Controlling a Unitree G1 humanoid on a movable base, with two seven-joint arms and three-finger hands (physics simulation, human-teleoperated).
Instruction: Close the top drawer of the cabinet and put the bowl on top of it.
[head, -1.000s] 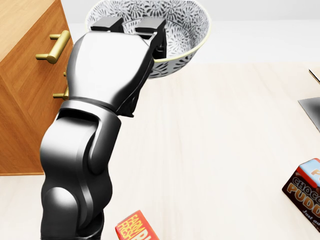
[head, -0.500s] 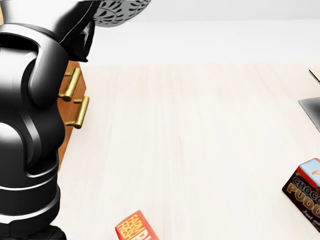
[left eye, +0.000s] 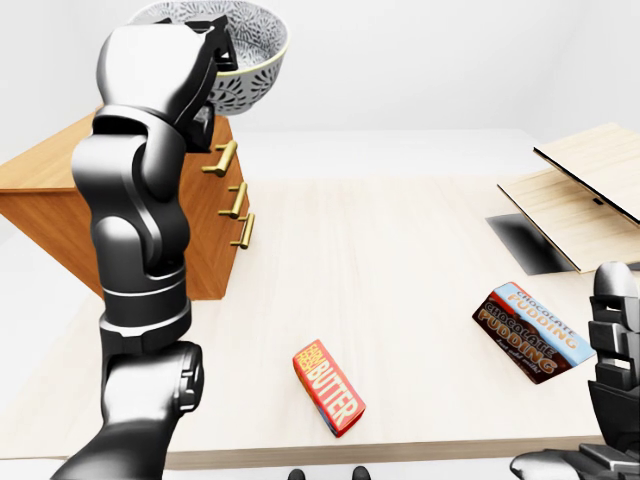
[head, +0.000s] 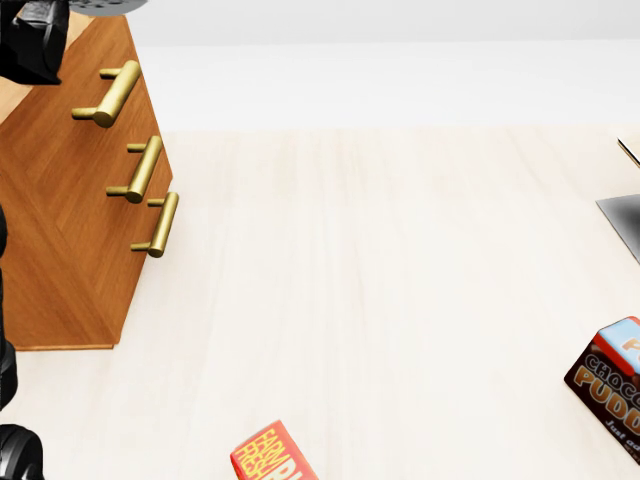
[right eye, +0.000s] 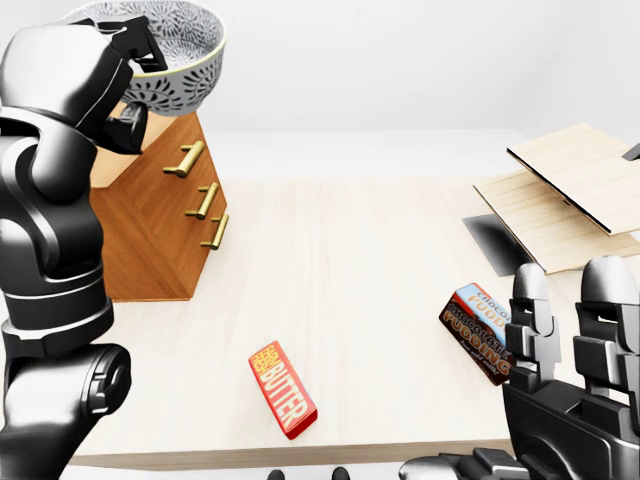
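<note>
In the head view the left arm has swung away to the left edge. It no longer covers the cabinet's face, while the packs on the table (left eye: 400, 260) have kept their places, so the camera has not moved.

Nearest, at the bottom right of the right-eye view, the right hand (right eye: 570, 340) stands with its fingers spread upright and nothing in it. Beyond it lies a red pack (left eye: 330, 388) that reads "BUTTER"; the smaller line above that word is too small to be sure of. To the right is a dark box (left eye: 528, 333) lettered "CHOCOLATE PUDDING".

Farther off, the cabinet (left eye: 60, 185) shows three brass handles, and the top handle (head: 110, 95) seems to sit on a drawer already pushed in. Above the cabinet's top, apart from it, the left hand (left eye: 175, 60) pinches the patterned bowl (left eye: 250, 75) by its rim, fingers inside the wall.

The likely trouble is the release. The bowl hangs tilted and seems nearer the cabinet's drawer edge than its middle, so if let go from there it could rock, roll off or slip from the thin rim grip.
</note>
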